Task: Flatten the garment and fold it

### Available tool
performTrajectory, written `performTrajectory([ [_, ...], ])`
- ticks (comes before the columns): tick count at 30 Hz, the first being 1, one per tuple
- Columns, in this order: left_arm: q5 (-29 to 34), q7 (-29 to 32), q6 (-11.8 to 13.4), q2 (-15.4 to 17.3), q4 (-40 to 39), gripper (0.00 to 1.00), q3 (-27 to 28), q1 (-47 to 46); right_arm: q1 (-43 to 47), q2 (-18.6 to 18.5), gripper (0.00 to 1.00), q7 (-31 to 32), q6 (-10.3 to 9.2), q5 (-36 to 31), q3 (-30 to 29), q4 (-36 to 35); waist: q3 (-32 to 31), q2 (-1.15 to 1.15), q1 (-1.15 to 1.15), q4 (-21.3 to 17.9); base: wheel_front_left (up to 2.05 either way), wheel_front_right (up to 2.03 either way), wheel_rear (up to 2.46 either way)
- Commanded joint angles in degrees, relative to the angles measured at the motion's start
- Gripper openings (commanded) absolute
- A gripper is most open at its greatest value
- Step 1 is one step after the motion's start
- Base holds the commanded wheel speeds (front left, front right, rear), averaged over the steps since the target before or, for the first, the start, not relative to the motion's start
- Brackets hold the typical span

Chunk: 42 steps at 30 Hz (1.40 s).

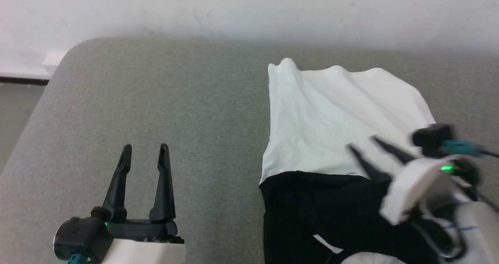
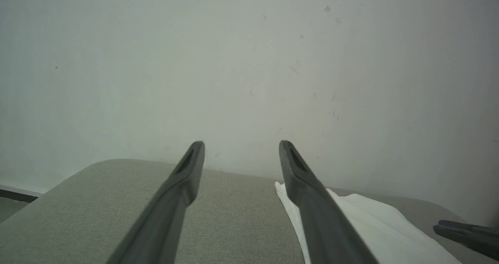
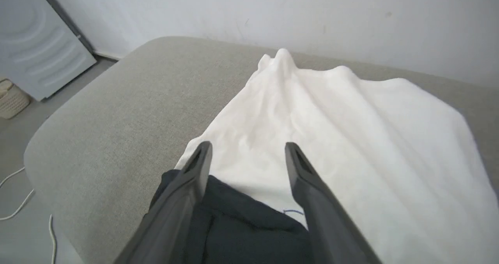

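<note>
The garment [image 1: 335,116] lies on the right half of the grey padded table [image 1: 163,100], white body towards the wall and a black part [image 1: 319,209] folded over its near end. Its white cloth is rippled, with a raised peak at the far left corner [image 3: 281,57]. My right gripper [image 1: 362,143] hovers open over the seam between black and white, fingers apart and holding nothing; the right wrist view shows the same fingers [image 3: 195,170] above the black fold. My left gripper [image 1: 144,151] stands open over bare table at the lower left, well away from the garment [image 2: 374,221].
A white wall [image 1: 249,6] runs behind the table. The table's rounded far left corner [image 1: 74,49] drops to the floor. In the right wrist view a grey appliance [image 3: 35,41], a woven basket [image 3: 9,100] and a white cable [image 3: 15,201] are on the floor to the left.
</note>
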Motion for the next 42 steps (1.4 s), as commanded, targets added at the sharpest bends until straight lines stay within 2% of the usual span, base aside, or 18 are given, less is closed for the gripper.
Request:
performTrajectory([
  [1,-0.3,0.3,-0.1,0.3,-0.4,1.0,0.1,0.7,2.6,-0.3,1.0,-1.3,-0.05,-2.3,-4.9,-3.2,-1.5,-0.01,0.0,-2.4,0.0,0.0,0.0],
  [6,-0.6,0.4,0.2,0.5,-1.0,1.0,0.3,1.9,9.7,2.5,1.0,-6.1,-0.05,-11.7,-19.8,-13.3,-1.9,-0.01,0.0,-4.6,0.0,0.0,0.0],
  [11,0.6,-0.3,0.5,1.0,0.2,1.0,-0.4,4.0,17.1,9.8,1.0,-11.6,-0.05,-19.6,-29.8,-20.4,-2.2,-0.01,0.0,-6.0,0.0,0.0,0.0],
  [16,1.0,-0.7,1.1,0.5,1.7,1.0,-1.1,5.5,21.9,12.9,1.0,-14.6,-0.05,-21.1,-32.8,-22.1,-2.4,-0.01,0.0,-6.8,0.0,0.0,0.0],
  [19,0.9,-0.7,1.3,0.3,1.8,1.0,-1.2,5.2,23.6,13.4,1.0,-15.9,-0.05,-20.9,-32.6,-22.6,-1.7,-0.01,0.0,-7.6,0.0,0.0,0.0],
  [22,1.6,0.9,0.6,1.7,0.9,1.0,-1.0,1.9,23.4,13.5,1.0,-16.7,-0.05,-19.4,-32.4,-22.9,0.2,-0.01,0.0,-8.2,0.0,0.0,0.0],
  [24,2.2,4.9,-0.8,3.6,0.2,1.0,-0.9,-5.4,21.9,13.5,1.0,-17.4,-0.05,-19.0,-32.3,-23.8,3.4,-0.01,0.0,-8.4,0.0,0.0,0.0],
  [26,2.3,6.9,-1.5,4.3,0.4,1.0,-1.0,-8.4,21.2,13.5,1.0,-17.5,-0.05,-19.0,-32.2,-24.0,4.6,-0.01,0.0,-8.4,0.0,0.0,0.0],
  [28,2.6,13.8,-4.0,6.4,1.9,1.0,-1.7,-19.5,18.8,13.5,1.0,-18.0,-0.05,-19.2,-31.6,-24.5,8.5,-0.01,0.0,-8.6,0.0,0.0,0.0],
  [29,2.6,13.8,-4.0,6.4,1.9,1.0,-1.7,-19.5,18.8,13.5,1.0,-18.0,-0.05,-19.2,-31.6,-24.5,8.5,-0.01,0.0,-8.6,0.0,0.0,0.0],
  [33,3.5,23.2,-8.5,9.1,7.2,1.0,-3.7,-36.3,15.5,13.5,1.0,-18.8,-0.05,-20.3,-30.3,-25.2,14.2,-0.01,0.0,-9.1,0.0,0.0,0.0],
  [36,3.4,28.8,-10.6,9.0,12.5,1.0,-4.7,-47.9,12.9,13.2,1.0,-19.5,-0.05,-20.1,-29.7,-24.9,18.6,-0.01,0.0,-10.0,0.0,0.0,0.0],
  [42,2.4,38.0,-12.3,7.7,24.0,1.0,-6.1,-64.5,9.0,12.1,1.0,-21.1,-0.05,-18.5,-28.0,-22.6,26.4,-0.01,0.0,-12.4,0.0,0.0,0.0],
])
